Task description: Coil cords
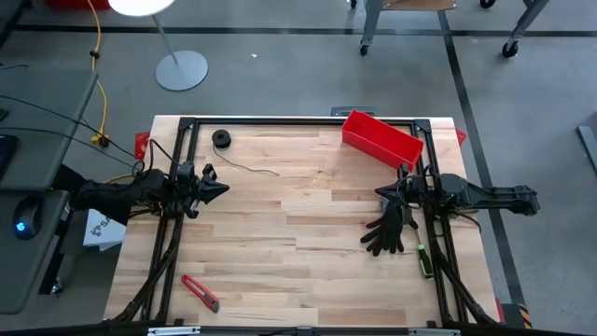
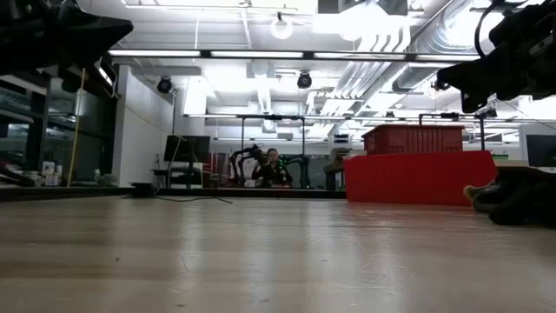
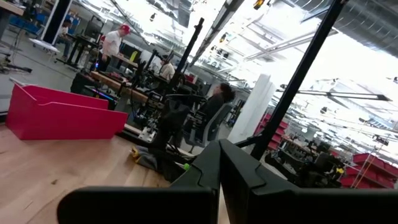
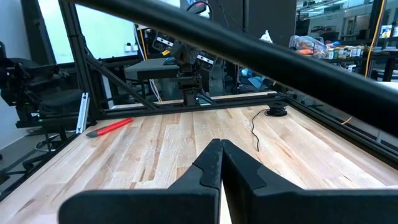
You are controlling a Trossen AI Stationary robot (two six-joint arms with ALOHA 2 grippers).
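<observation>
A small round black spool (image 1: 221, 138) lies flat on the table near the far left corner. Its thin dark cord (image 1: 247, 166) trails loose across the wood toward the right. Both also show in the right wrist view: the spool (image 4: 275, 111) and the cord (image 4: 255, 132). My left gripper (image 1: 222, 189) is shut and empty above the table's left side, a little nearer than the spool. My right gripper (image 1: 380, 192) is shut and empty above the table's right side.
A red bin (image 1: 381, 138) stands at the far right. A black glove (image 1: 390, 231) lies under my right arm, beside a green-handled tool (image 1: 424, 260). A red utility knife (image 1: 200, 292) lies near the front left. A black frame (image 1: 298, 121) borders the table.
</observation>
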